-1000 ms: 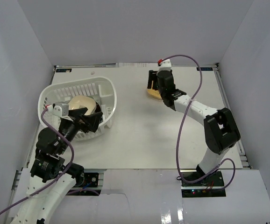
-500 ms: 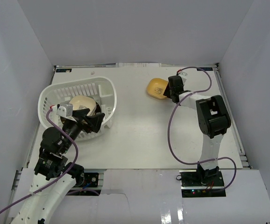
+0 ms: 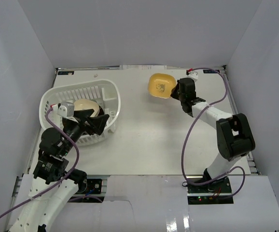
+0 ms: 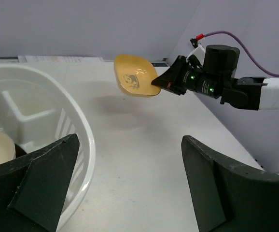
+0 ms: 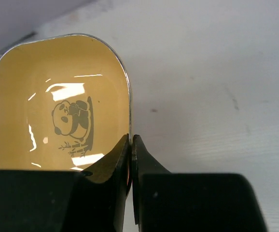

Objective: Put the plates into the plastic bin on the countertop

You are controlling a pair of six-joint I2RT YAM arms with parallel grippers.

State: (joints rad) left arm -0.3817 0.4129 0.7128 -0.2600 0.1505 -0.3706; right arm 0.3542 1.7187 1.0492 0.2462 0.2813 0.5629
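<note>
A yellow rounded-square plate [image 3: 160, 85] with a panda drawing [image 5: 72, 118] hangs tilted above the countertop [image 3: 154, 130] at the back. My right gripper [image 3: 172, 90] is shut on its right rim [image 5: 130, 137], one finger on each side; the left wrist view shows the plate [image 4: 133, 77] lifted off the surface. The white plastic bin [image 3: 108, 89] stands at the left and holds a cream plate [image 3: 84, 106] on top of a stack. My left gripper [image 3: 95, 122] is open beside the bin's near right wall, its fingers [image 4: 226, 188] wide apart with nothing between them.
Pale walls enclose the table on three sides. The bin's rim [image 4: 84, 140] lies close to my left gripper. A purple cable [image 3: 190, 130] loops beside the right arm. The right arm's base [image 3: 212, 186] sits at the near edge.
My right gripper has closed on the yellow plate's rim and lifted and tilted it off the table. The left arm has shifted slightly and stays open.
</note>
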